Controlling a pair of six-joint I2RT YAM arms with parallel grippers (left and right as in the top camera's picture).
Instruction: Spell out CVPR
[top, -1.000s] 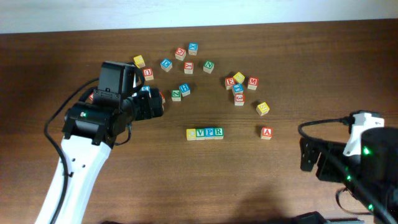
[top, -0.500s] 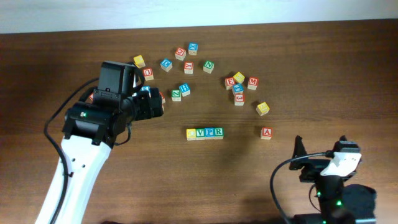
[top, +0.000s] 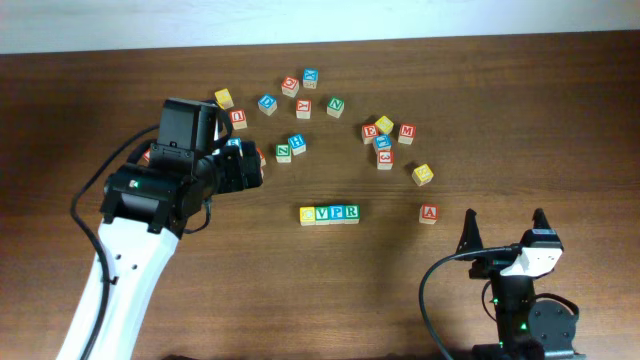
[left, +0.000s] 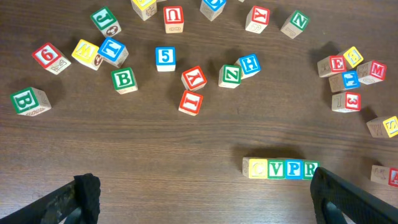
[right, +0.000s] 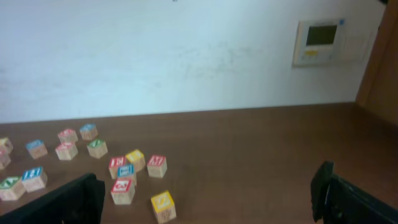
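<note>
Dark wooden table (top: 520, 120), pale wall (right: 155, 56) behind. Left arm (top: 120, 255), white and bulky, reaching in from the near left. Left gripper (left: 205, 190) spread wide, holding nothing, raised over the table to the left of the row and apart from it. Right gripper (top: 504, 228) raised at the near right, likewise spread and empty, facing the wall. Loose cubes (top: 300, 105) scattered over the far half; red A cube (top: 428, 213) alone, right of the row.

CVPR row (left: 281, 168) at mid-table: yellow cube (left: 255, 168), green V (left: 276, 168), blue P (left: 293, 168), green R (left: 309, 168), touching side by side in one straight line. Letter on the yellow face a C.

By judgement, spelling finished; no placing left, only standing clear. Calls next for little: both arms kept off the row, no brushing of its ends.
</note>
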